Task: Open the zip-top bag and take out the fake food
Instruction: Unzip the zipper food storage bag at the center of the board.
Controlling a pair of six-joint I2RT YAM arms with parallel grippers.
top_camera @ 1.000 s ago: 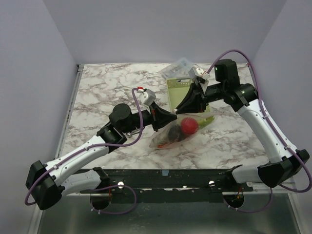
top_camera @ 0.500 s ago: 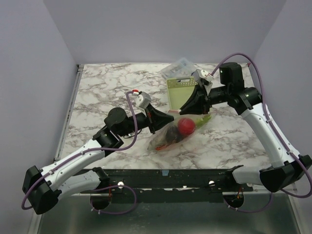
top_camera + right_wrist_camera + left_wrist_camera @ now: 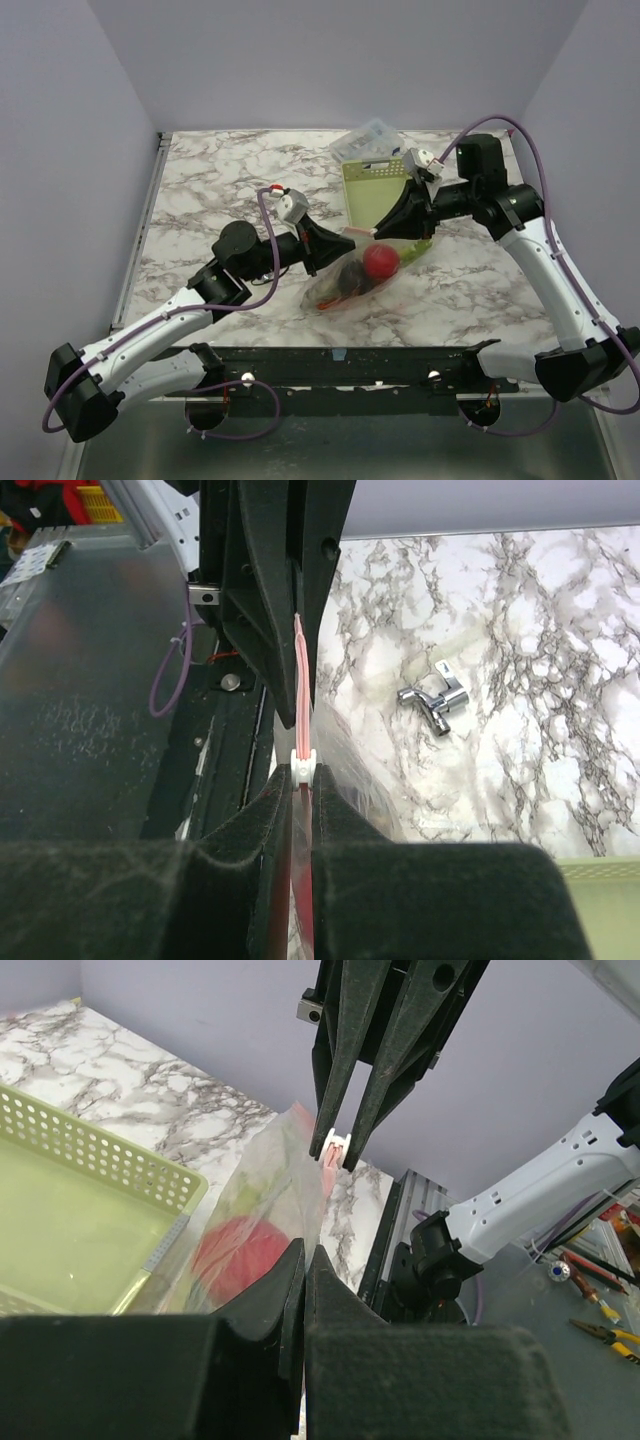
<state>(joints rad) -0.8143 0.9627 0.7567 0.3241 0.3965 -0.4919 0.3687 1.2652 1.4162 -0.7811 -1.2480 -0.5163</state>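
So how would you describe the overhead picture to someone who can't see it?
The left gripper and right gripper pinch the top edge of a clear zip-top bag over a marble table, red toy fruit visible inside. A pale green basket sits behind.

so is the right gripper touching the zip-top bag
Touching. The right wrist view shows the right gripper pinching the white slider on the pink strip of the zip-top bag.

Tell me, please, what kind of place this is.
Most likely a robotics lab test cell. The left arm and the right arm are bolted at the edge of a marble-patterned table closed in by plain lilac walls, and pliers lie on a grey surface beside it.
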